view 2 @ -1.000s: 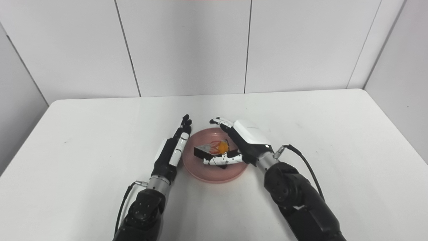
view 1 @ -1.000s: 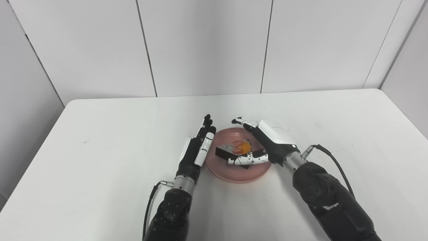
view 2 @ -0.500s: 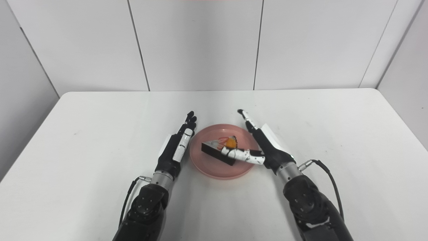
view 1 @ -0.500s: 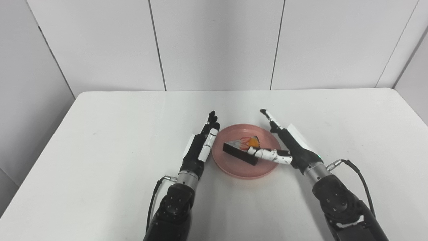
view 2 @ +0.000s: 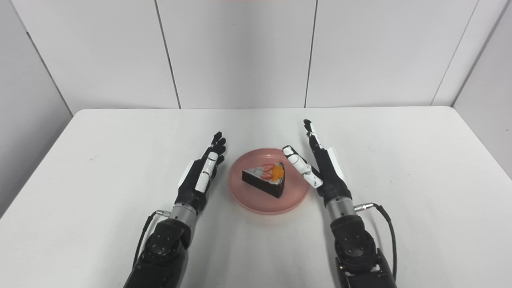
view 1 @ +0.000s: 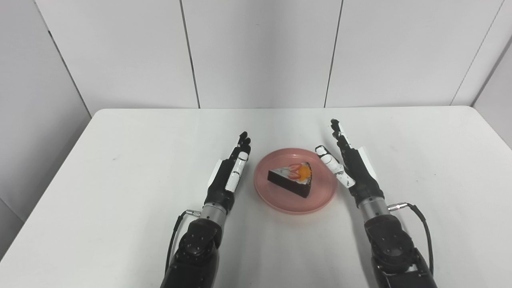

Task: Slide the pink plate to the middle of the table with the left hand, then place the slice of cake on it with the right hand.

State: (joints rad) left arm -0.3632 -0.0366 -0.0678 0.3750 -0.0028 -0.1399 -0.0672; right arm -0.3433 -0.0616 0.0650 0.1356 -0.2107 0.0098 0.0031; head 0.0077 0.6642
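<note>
Two things could yet spoil a job that looks all but finished. The right robot hand (view 1: 354, 170) sits just beside the right rim of the pink plate (view 1: 280, 202), its thumb reaching in over that rim; if the arm draws back carelessly, the thumb could catch the rim and drag the plate off its spot, or tip the slice of cake (view 1: 291, 180) over. The left robot hand (view 1: 228, 176) lies close to the plate's left side, and a sideways sweep from it could likewise shove the plate.

Both robot hands are open and hold nothing. Each stands on edge with the palm turned toward the plate and the fingers stretched toward the top of the frame, so they flank the plate like a pair of brackets. The left one is near the plate but apart from it; whether the right thumb touches the rim I cannot tell.

The plate rests on the white surface (view 1: 120, 160) at the centre of the frame, and the cake lies on it, slightly left of the plate's middle, fruit topping upward. Neither hand touches the cake.
</note>
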